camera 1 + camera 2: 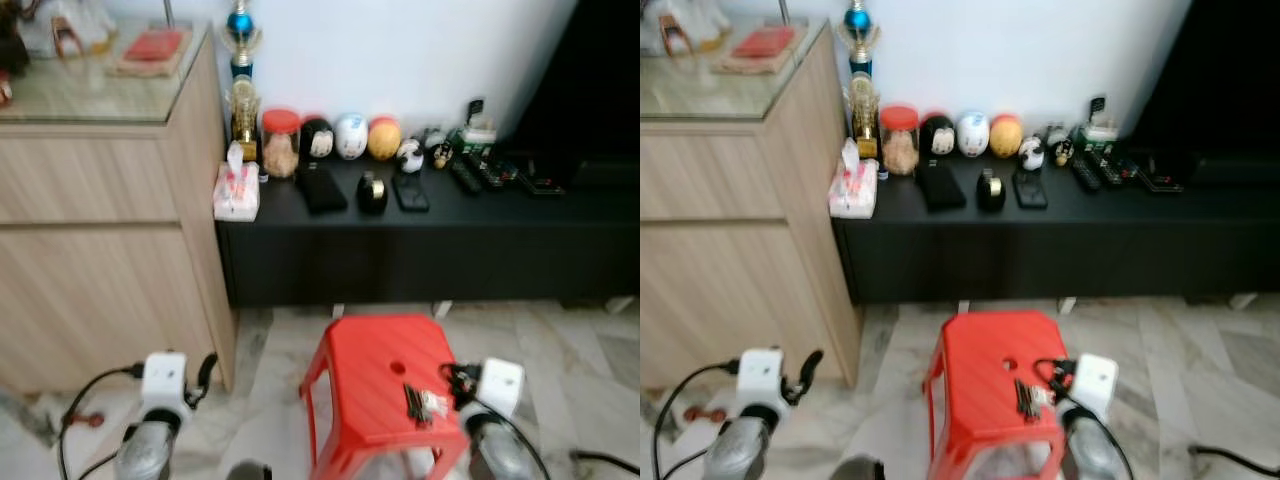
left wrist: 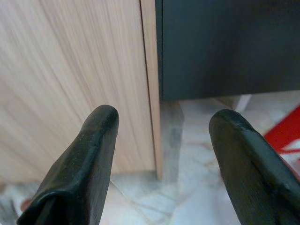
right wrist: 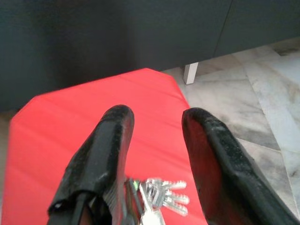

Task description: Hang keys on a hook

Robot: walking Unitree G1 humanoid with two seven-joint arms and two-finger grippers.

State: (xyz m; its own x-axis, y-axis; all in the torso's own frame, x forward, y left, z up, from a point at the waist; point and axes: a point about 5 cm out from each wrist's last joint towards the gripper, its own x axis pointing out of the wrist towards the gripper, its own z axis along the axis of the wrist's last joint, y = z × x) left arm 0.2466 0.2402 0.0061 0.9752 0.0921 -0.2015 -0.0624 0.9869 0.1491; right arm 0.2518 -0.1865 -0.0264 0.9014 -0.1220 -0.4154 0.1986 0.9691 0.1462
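Note:
A bunch of silver keys (image 1: pixel 418 403) lies on the top of a red plastic stool (image 1: pixel 375 375), near its right edge. In the right wrist view my right gripper (image 3: pixel 154 117) hovers just over the stool, open, and the keys (image 3: pixel 161 197) lie on the red surface below the base of its fingers (image 3: pixel 101 154). I cannot tell whether a finger touches them. My left gripper (image 2: pixel 161 122) hangs low on the left, open and empty. It faces the corner of the wooden cabinet (image 2: pixel 70 70).
A light wooden cabinet (image 1: pixel 100 250) with a glass top stands at the left. A low black console (image 1: pixel 420 240) along the white wall carries a trophy, a jar, several round ornaments, remotes and a tissue pack (image 1: pixel 236 190). The floor is marble, with cables (image 1: pixel 85 395) at the lower left.

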